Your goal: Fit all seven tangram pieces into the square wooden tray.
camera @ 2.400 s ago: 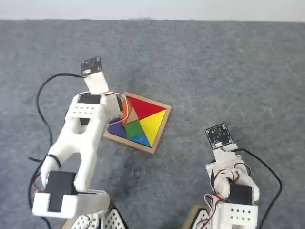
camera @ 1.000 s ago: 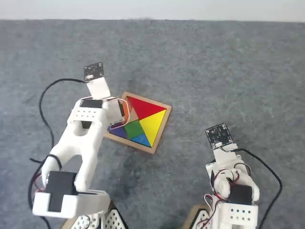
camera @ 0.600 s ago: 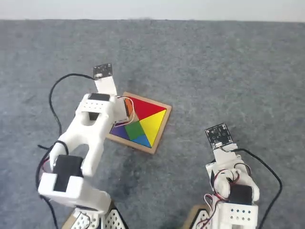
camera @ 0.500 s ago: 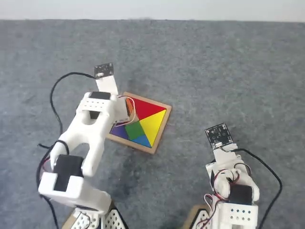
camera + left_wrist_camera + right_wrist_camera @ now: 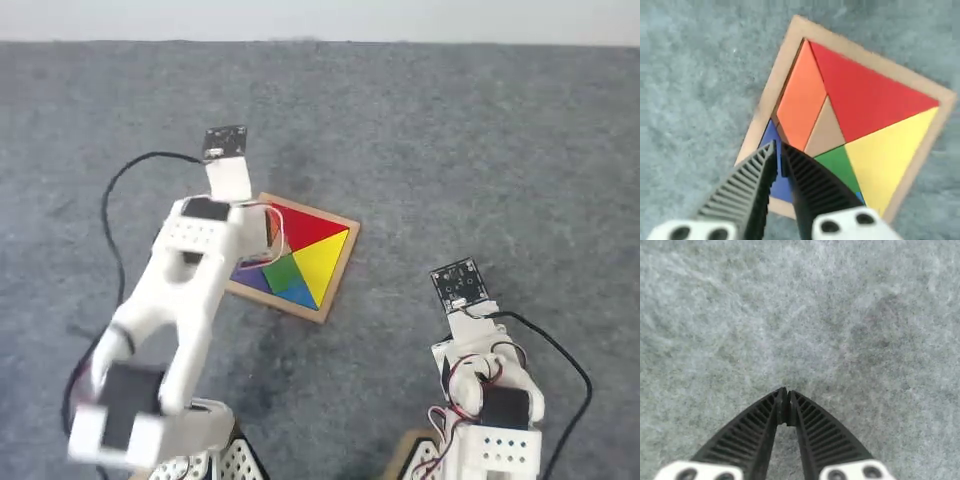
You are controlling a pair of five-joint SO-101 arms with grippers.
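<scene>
Our left tool (image 5: 779,145), closed on nothing, hangs over one edge of the square wooden tray (image 5: 875,63). The orange parallelogram (image 5: 802,102) lies just ahead of its tips, its long axis running along the rim away from them, so we judge that any last nudge to seat it falls to this arm. Our right tool (image 5: 786,392), likewise closed and empty, sits well apart from the tray over the bare grey felt surface (image 5: 480,150).

White arm shells (image 5: 185,285), black cables (image 5: 150,154), ribbed black fingers (image 5: 757,440)
</scene>
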